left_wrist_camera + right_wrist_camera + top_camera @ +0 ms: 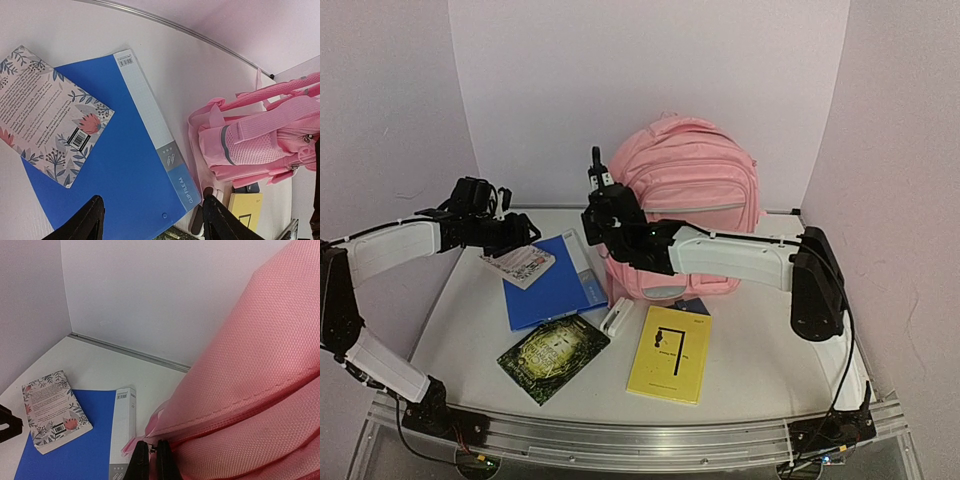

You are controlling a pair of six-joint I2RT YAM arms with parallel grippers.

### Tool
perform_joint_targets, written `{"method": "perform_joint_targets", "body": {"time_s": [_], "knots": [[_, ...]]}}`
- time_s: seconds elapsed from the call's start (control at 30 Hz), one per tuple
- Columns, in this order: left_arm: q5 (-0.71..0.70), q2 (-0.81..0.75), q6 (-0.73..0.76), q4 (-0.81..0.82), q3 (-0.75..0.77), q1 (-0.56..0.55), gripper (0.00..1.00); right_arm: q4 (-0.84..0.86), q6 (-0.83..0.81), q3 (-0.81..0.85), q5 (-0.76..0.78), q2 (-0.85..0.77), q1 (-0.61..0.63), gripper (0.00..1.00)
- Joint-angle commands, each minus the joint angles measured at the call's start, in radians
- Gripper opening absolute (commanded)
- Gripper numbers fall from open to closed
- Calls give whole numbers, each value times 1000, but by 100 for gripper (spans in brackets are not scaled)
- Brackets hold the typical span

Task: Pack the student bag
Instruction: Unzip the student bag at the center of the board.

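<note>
The right gripper (151, 460) is clenched. Its two fingers stand almost together with only a narrow slot between them, and they pinch a thin pink edge of the student bag (692, 190) at the zip seam. The piece held is too small to identify further. In the top view, the right arm reaches across from its base on the right to the bag's left side.

The left gripper (152, 224) is released, its fingers spread wide and holding nothing. It hangs above the near end of the blue clip file (125, 175), close to the floral paperback (47, 112).

The student bag stands upright at the back of the table (470, 330), right of centre, close to the rear wall. Its front faces the arms. The left wrist view shows its padded straps and a mesh panel.

Items on the table:
- The blue clip file lies flat to the left of the bag, its white spine strip toward the bag.
- The floral paperback lies face down, barcode showing, with one corner overlapping the file's far left corner.
- A dark book with a gold pattern (553, 355) lies nearer the arms, just beside the file's near edge.
- A yellow book (670, 352) lies in front of the bag.
- A small white object (617, 317) lies between the file and the yellow book.
</note>
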Motion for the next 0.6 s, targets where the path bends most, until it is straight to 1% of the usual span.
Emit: {"method": "perform_joint_targets", "body": {"time_s": [0.0, 0.13, 0.27, 0.47, 0.57], "knots": [[-12, -40, -18, -10, -16, 9, 70, -90, 3, 4, -59, 54, 14, 10], [-14, -44, -16, -12, -32, 13, 76, -101, 16, 21, -99, 9, 25, 24], [-47, -26, 15, -26, -42, 14, 80, -103, 40, 10, -171, -72, 48, 37], [-28, -1, 96, -8, -73, 7, 85, -103, 98, -67, -290, -183, 78, 58], [-36, -8, 152, 11, -93, -34, 89, -103, 130, -122, -348, -241, 88, 66]]}}
